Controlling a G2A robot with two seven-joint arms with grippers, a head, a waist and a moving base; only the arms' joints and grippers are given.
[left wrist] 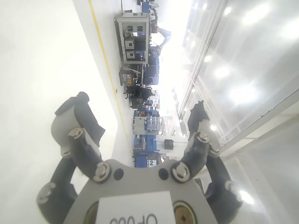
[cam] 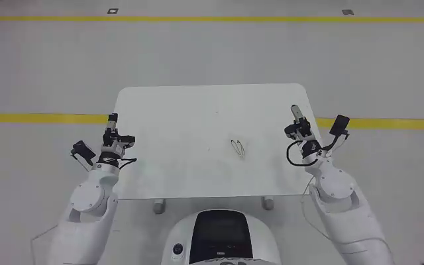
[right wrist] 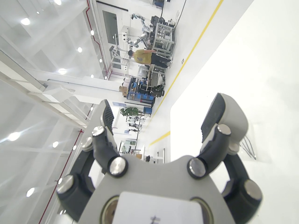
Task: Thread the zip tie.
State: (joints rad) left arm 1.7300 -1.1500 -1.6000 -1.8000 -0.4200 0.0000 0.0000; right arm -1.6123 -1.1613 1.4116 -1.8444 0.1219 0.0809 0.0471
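Two grey metal, black-padded grippers, the left gripper (left wrist: 140,103) and right gripper (right wrist: 161,101), hang spread apart and empty at opposite edges of one smooth white round-cornered table (cam: 185,112), where the thin dark looped zip tie (cam: 237,148) lies between them, nearer the right, showing as fine strands in the right wrist view.

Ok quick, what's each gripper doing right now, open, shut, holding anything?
Left gripper: open, holding nothing.
Right gripper: open, holding nothing; the zip tie lies on the table.
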